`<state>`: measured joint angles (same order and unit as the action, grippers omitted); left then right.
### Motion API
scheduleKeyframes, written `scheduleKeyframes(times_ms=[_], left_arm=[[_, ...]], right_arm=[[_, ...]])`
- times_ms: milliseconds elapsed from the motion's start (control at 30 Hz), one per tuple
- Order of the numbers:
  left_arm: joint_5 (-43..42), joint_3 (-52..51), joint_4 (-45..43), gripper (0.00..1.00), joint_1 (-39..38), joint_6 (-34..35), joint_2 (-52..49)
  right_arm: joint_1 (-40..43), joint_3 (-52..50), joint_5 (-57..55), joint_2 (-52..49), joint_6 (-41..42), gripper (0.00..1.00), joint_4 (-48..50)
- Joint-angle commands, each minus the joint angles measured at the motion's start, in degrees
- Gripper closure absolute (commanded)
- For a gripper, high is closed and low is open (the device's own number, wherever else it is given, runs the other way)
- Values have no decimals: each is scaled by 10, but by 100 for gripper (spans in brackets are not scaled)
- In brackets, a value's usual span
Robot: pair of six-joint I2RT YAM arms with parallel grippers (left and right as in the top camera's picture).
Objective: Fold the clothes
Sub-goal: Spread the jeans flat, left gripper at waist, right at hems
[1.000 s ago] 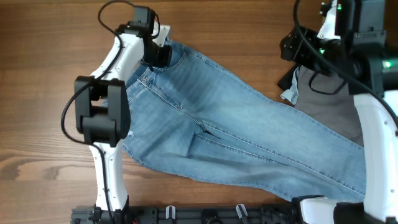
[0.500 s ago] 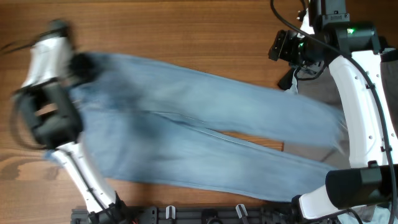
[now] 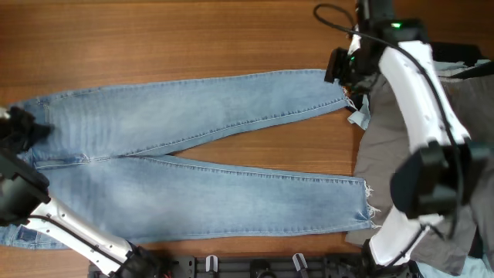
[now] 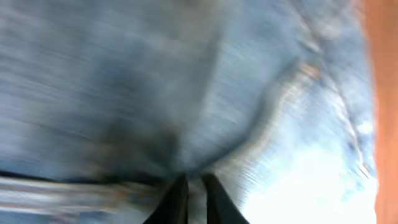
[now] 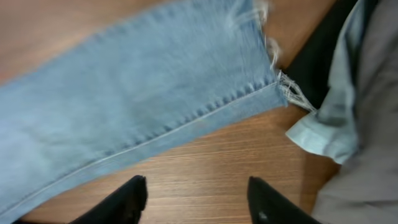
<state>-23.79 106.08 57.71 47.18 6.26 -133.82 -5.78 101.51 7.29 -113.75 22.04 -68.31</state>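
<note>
The light-blue jeans (image 3: 193, 131) lie stretched flat across the table, waist at the far left and both frayed leg hems at the right. My left gripper (image 3: 21, 130) sits at the waist on the left edge. In the blurred left wrist view its fingers (image 4: 195, 199) stand almost together with denim (image 4: 155, 81) pinched between them. My right gripper (image 3: 343, 71) hovers over the hem of the far leg. In the right wrist view it (image 5: 199, 199) is open over bare wood, just short of the leg (image 5: 143, 81).
Grey trousers (image 3: 401, 147) lie heaped at the right under my right arm, with a pale blue cuff (image 3: 360, 116) and a dark garment (image 5: 323, 50) beside the far hem. A black rack (image 3: 255, 266) runs along the front edge.
My left arm swung left, dragging the jeans by the waist. They went from a diagonal crumpled lie to flat and straight. My right gripper shifted slightly left.
</note>
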Motion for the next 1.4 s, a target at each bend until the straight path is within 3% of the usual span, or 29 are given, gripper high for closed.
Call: scheduleKeyframes(times_ms=[0, 100, 233, 467, 500, 567, 667, 767, 900, 967, 1233, 1367], left_arm=[[-40, -3, 26, 92, -59, -82, 71], [-31, -3, 49, 96, -106, -106, 75], [26, -14, 60, 96, -177, -104, 75], [55, -22, 72, 92, -279, -103, 75], [69, -23, 77, 89, -289, -101, 75], [94, -26, 77, 71, -299, -82, 75], [106, -27, 82, 71, -302, -61, 75], [107, -27, 110, 73, -300, -56, 75], [106, -39, 118, 86, -303, -49, 75], [106, -71, 84, 96, -307, -38, 75], [109, -247, -179, 96, -317, 38, 74], [135, -293, -333, 96, -328, 138, 60]], right_arm=[[0, -8, 29, -69, 21, 78, 13], [0, -8, 57, -102, 27, 96, 45], [0, -8, 61, -141, 89, 96, 95], [5, -8, 44, -246, 208, 95, 222], [10, -8, 34, -256, 219, 96, 240], [26, -8, -1, -265, 240, 96, 261], [60, -3, -15, -263, 283, 96, 275], [93, 25, 43, -261, 229, 96, 285], [121, 61, 136, -231, 110, 96, 284], [128, 73, 180, -197, 62, 96, 280], [112, 73, 202, -51, 10, 96, 219], [84, 73, 202, -28, 5, 96, 161]])
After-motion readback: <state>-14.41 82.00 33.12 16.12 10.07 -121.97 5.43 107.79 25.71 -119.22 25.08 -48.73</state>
